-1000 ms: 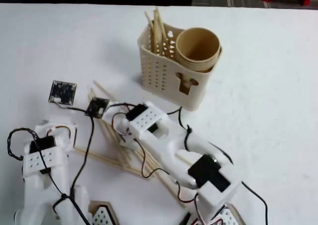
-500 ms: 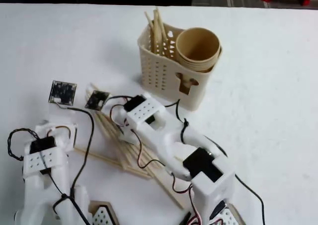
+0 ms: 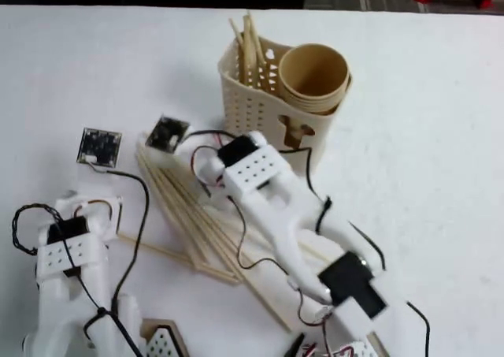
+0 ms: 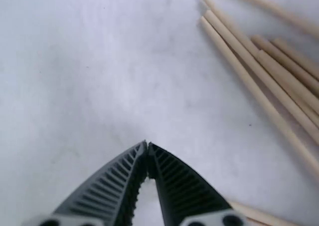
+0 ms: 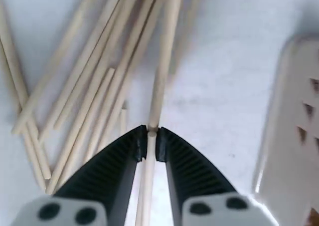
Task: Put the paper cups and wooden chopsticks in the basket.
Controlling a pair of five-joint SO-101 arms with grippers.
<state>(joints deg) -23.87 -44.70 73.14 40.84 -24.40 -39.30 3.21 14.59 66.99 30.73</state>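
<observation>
Pinching one chopstick [image 5: 161, 76] in the right gripper [image 5: 148, 136] (left gripper [image 4: 148, 148] closed on nothing); next likely lifting it upright over the basket [image 3: 256, 117] near the table's [image 3: 425, 136] far edge.

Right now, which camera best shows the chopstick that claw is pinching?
The right wrist view: the chopstick sits clamped in the right gripper. In the high view the arm covers it; the left wrist view catches loose chopsticks.

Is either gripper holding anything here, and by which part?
The right gripper pinches one pale wooden chopstick partway along its shaft; the left gripper is shut on nothing.
</observation>
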